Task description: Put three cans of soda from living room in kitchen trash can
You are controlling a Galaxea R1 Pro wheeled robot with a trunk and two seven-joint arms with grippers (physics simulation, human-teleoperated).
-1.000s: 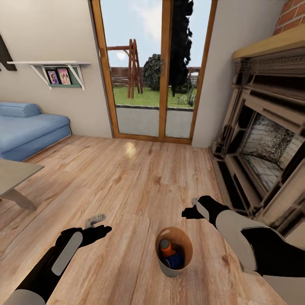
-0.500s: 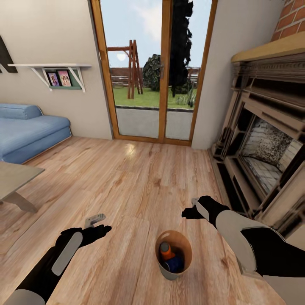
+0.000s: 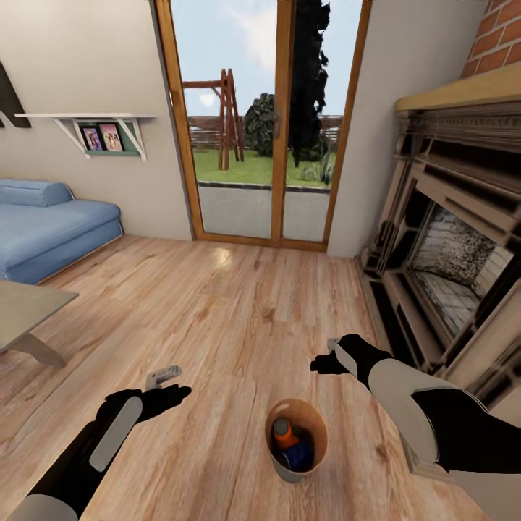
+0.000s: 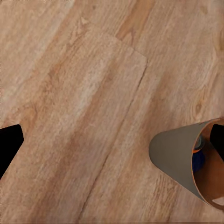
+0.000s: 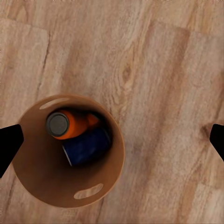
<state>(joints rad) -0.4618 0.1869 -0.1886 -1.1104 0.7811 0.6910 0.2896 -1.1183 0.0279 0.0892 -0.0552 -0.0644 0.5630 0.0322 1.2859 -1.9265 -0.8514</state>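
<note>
Closest to us, the tash can point(image 3: 295, 440) stands upright on the wood plank floor point(image 3: 239, 311), between our 2 arms and just ahead of our base. Looking down into it from the right wrist, we see an orange can point(image 5: 65, 124) with its silver top showing and a dark blue can point(image 5: 87, 147) touching it, both inside the brown interior. We count 2 cans there; whether a 3rd lies under them we cannot tell.

Our left gripper point(image 3: 165, 387) hovers above the floor to the left of the bin, fingers spread wide with nothing between them. Our right gripper point(image 3: 327, 358) hangs beyond the bin and slightly to its right, also spread apart and holding nothing.

Farther off, the corner of the coffee table point(image 3: 29, 307) shows at the left, with the blue sofa point(image 3: 51, 228) behind it. The fireplace point(image 3: 449, 253) runs along the right, and the glass doors point(image 3: 260, 123) close the far wall.

We judge the task well along but unfinished: at least 2 cans are binned, the 3rd is unaccounted for, and the bin sits in the living room, not the kitchen, so it seems to need carrying there.
</note>
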